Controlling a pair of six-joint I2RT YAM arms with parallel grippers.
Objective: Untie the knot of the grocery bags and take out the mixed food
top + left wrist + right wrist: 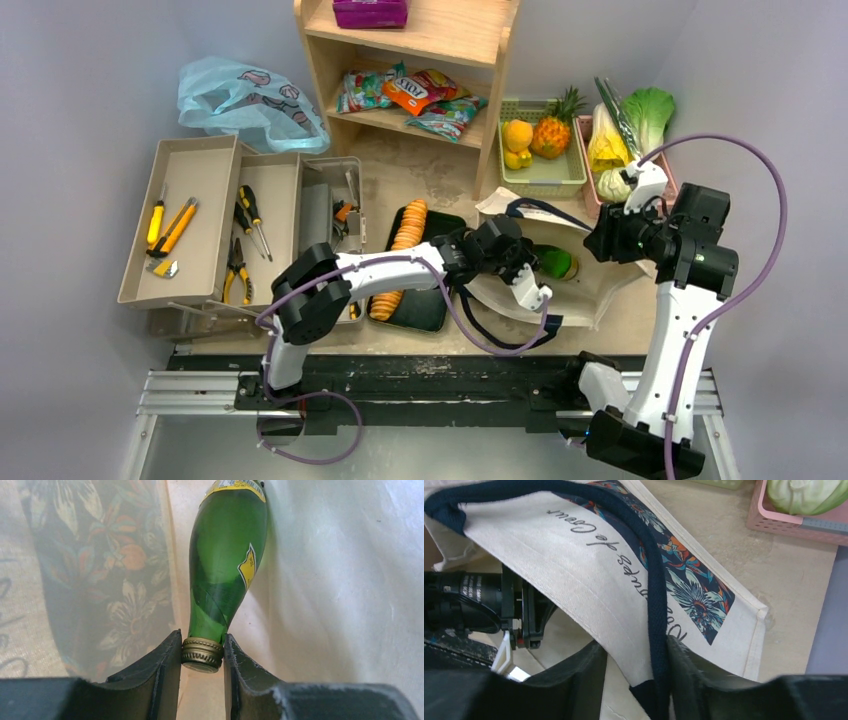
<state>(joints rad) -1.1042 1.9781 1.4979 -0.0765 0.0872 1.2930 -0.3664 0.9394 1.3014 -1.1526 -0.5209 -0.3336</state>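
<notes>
Canvas tote, cream with navy straps: lies on its side on the table between the two claws, mouth turned to the left claw.

Left claw: reaches into the tote's mouth, canvas on both sides of it. Fingers are pressed onto the gold cap of the green glass bottle, one on each side and both touching. The bottle lies straight ahead of this claw on the tote's inner cloth, cap nearest the claw, body and yellow label pointing away.

Right claw: stands at the tote's outer edge, opposite the left claw. Fingers are spread, with the navy strap and the printed canvas edge passing between them. The strap lies against one finger; the cloth does not look squeezed.

Light-blue plastic bag: crumpled, well apart from both claws, beyond the left arm.

Pineapple and oranges: in the green basket, beyond the left claw.

Cabbages: in the pink basket, just beyond the right claw.
</notes>
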